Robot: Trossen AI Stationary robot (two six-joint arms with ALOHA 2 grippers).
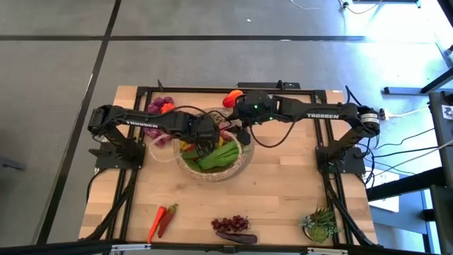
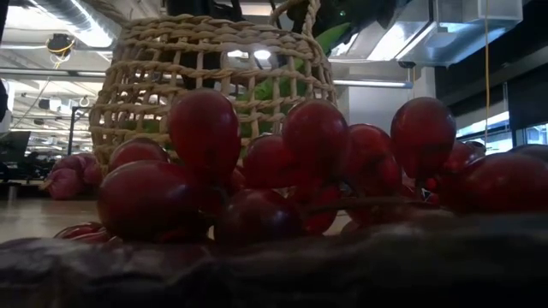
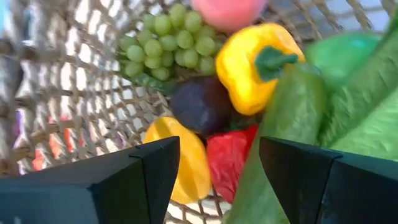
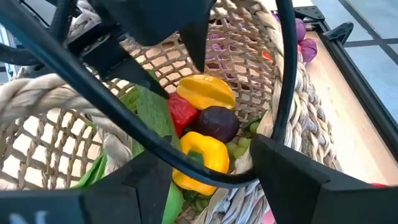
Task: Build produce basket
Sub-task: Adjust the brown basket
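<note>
The woven basket [image 1: 241, 161] stands mid-table. In it lie a yellow pepper [image 3: 255, 59], green grapes [image 3: 168, 37], a dark purple piece [image 3: 202, 102], a red pepper [image 3: 230, 155] and green leafy stalks [image 1: 216, 156]. My left gripper [image 3: 217, 149] hangs open just above this produce, pointing steeply down, with nothing between its fingers. My right gripper [image 4: 211, 162] stands open at the basket's far right rim [image 4: 305, 112], slanting down into the basket. I cannot tell whether its fingers touch the rim.
Loose on the table lie red-orange chillies [image 1: 163, 219], dark grapes [image 1: 233, 225] at the near edge, purple pieces [image 1: 157, 106] and a red-orange piece [image 1: 230, 99] at the far edge. A potted plant [image 1: 322, 223] stands near right. A black cable [image 4: 186, 152] crosses the right gripper's front.
</note>
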